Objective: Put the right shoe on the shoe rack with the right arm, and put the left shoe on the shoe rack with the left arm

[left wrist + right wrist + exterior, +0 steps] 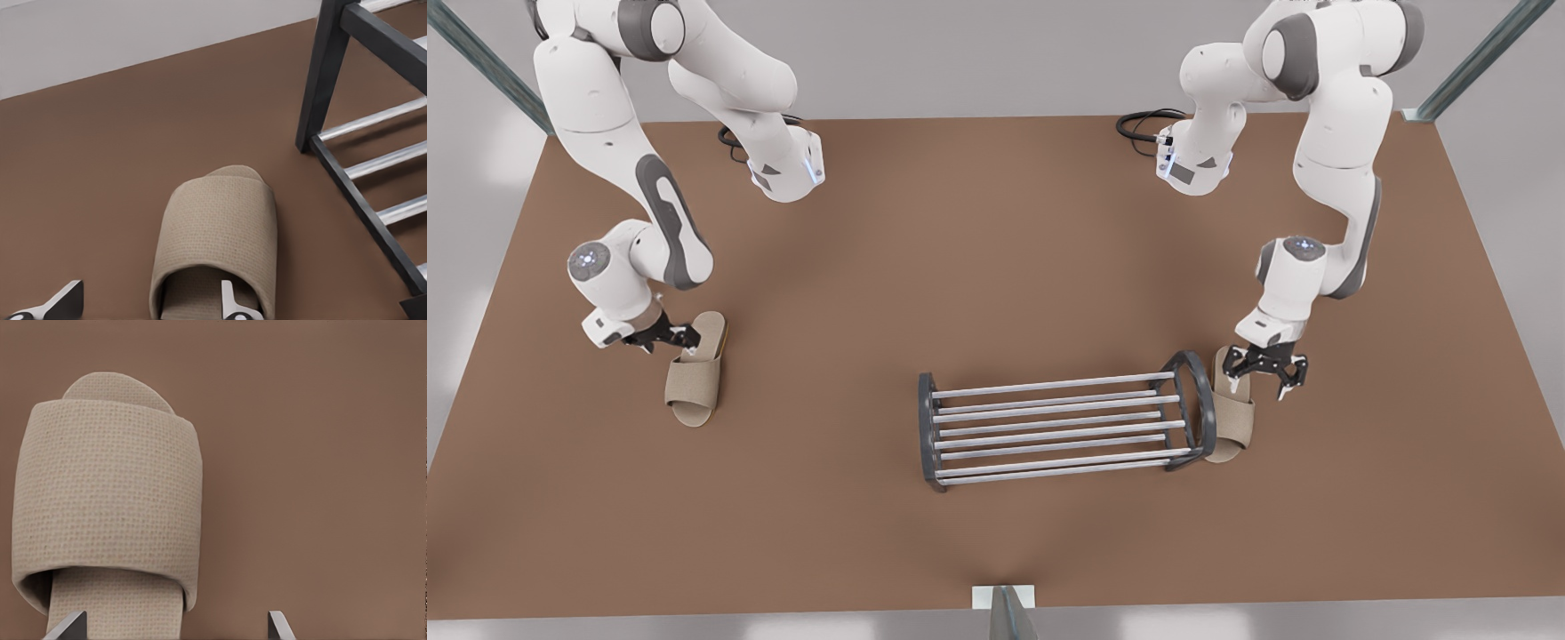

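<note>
The shoe rack (1058, 427), silver rods between dark hoop ends, lies at the table's front centre. A beige slipper (1232, 418) rests on the table near the rack's end at the front view's right. My left gripper (1263, 375) hovers open over its heel. In the left wrist view one fingertip (230, 303) is over the insole of this slipper (217, 227), the other off to the side, with the rack (347, 180) close by. A second beige slipper (696, 373) lies at the front view's left, and my right gripper (669, 338) stands open at its heel, over the slipper (107, 493).
The brown table (996, 249) stretches wide between the two slippers. Black cables (1143, 124) coil at the arm bases along the far edge. A small post (1005, 613) stands at the middle of the front edge.
</note>
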`<action>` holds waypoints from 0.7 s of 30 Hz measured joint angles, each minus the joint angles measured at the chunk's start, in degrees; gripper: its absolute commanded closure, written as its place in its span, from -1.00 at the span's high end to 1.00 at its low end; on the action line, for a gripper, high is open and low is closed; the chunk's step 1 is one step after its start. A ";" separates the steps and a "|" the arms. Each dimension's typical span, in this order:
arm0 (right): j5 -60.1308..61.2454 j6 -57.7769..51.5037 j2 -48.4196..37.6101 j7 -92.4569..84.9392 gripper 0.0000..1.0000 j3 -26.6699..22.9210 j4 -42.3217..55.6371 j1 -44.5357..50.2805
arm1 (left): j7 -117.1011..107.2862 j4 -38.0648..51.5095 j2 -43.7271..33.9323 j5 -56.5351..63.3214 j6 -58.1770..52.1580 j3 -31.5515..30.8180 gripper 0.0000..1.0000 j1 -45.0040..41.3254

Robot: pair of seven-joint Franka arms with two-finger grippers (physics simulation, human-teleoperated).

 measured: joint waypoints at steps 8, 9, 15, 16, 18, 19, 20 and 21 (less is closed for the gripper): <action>0.03 1.58 2.68 -2.68 1.00 -0.07 1.26 -0.06 | -0.99 3.43 4.41 0.10 0.38 0.00 1.00 1.05; 0.05 1.74 2.91 -2.94 0.99 -0.07 1.56 -0.03 | -1.08 3.63 4.75 0.11 0.40 0.00 1.00 1.17; 0.12 2.15 3.54 -4.19 0.31 0.00 2.14 0.03 | -1.55 5.60 6.40 0.19 0.46 -0.08 1.00 1.57; 0.13 2.12 3.51 -4.36 0.24 0.00 2.15 0.03 | -1.62 6.00 6.80 0.19 0.47 -0.08 1.00 1.58; 0.14 2.08 3.48 -4.68 0.08 0.00 2.15 0.03 | -1.74 6.50 7.41 0.22 0.47 -0.10 1.00 1.60; 0.14 2.05 3.46 -4.82 0.07 0.00 2.15 0.03 | -1.79 6.64 7.62 0.24 0.48 -0.11 1.00 1.65; 0.16 2.02 3.45 -4.93 0.05 0.00 2.15 0.03 | -1.84 6.94 8.02 0.25 0.48 -0.12 0.81 1.82; 0.24 1.98 3.45 -5.04 0.01 0.00 2.15 0.03 | -1.89 7.21 8.35 0.25 0.48 -0.12 0.64 1.93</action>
